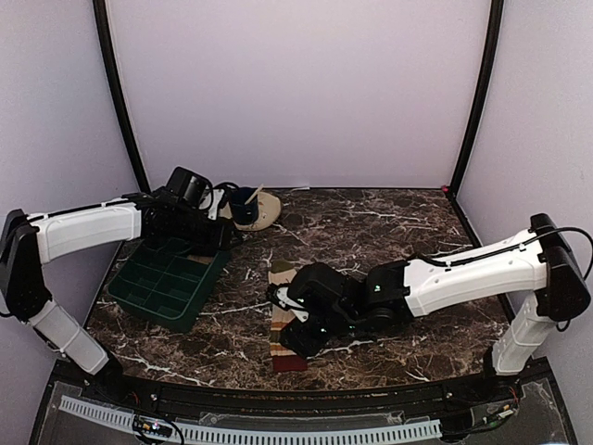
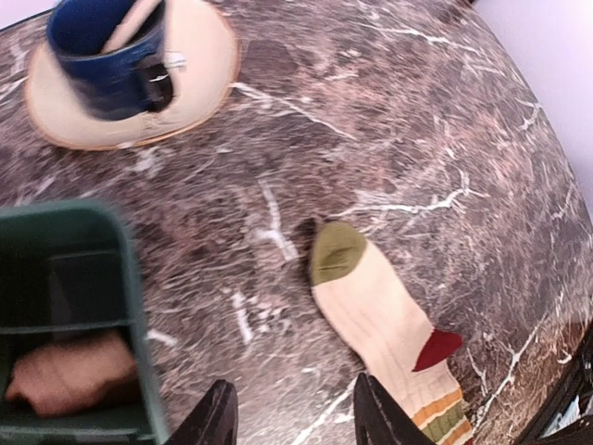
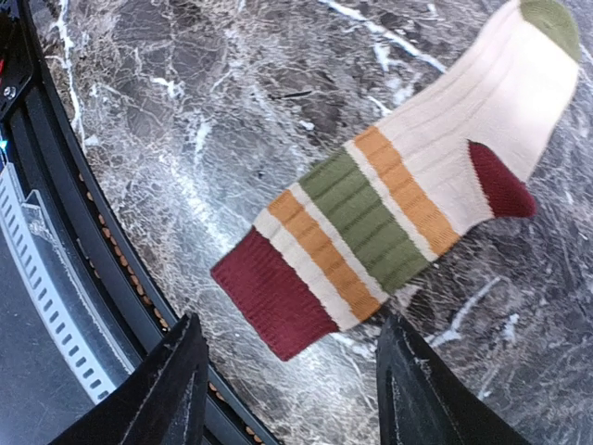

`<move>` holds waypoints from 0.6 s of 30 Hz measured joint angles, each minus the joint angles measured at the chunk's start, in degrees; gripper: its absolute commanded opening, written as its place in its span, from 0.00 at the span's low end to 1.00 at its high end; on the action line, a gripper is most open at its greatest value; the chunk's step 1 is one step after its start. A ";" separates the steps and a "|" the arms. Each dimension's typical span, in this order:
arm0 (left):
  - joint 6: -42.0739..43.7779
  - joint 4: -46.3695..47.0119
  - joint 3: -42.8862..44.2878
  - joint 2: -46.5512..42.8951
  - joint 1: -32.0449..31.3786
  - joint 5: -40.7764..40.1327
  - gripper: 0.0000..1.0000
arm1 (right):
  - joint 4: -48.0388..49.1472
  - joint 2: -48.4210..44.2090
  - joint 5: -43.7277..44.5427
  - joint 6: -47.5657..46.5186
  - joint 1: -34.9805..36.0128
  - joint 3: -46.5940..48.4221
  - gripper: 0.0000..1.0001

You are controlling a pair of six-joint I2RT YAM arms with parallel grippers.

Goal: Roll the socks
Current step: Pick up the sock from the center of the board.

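The striped sock [image 1: 281, 278] lies flat on the marble table, green toe far, dark red cuff [image 3: 273, 292] toward the near edge. My right gripper [image 3: 292, 399] hangs open just above the cuff end, with nothing between its fingers; from above the right gripper [image 1: 292, 332] covers the sock's lower half. My left gripper [image 2: 296, 422] is open and empty over bare table between the green tray [image 2: 88, 232] and the striped sock [image 2: 380, 315]. A tan fabric bundle [image 2: 65, 375], apparently the plain sock, sits in one compartment of the tray.
A blue cup [image 2: 107, 46] stands on a tan plate [image 2: 199, 83] at the back left, beyond the tray [image 1: 167, 283]. The table's front rail [image 3: 83, 278] runs close to the cuff. Purple walls enclose the table.
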 measured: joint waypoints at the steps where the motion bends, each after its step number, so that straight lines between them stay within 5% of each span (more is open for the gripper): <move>1: 0.44 0.15 0.87 1.14 -0.48 0.52 0.44 | 0.13 -0.81 0.52 -0.28 0.00 -0.57 0.56; 18: 4.15 -0.33 12.96 23.21 -4.20 7.37 0.39 | -0.09 -3.23 0.50 -10.58 3.76 -7.87 0.51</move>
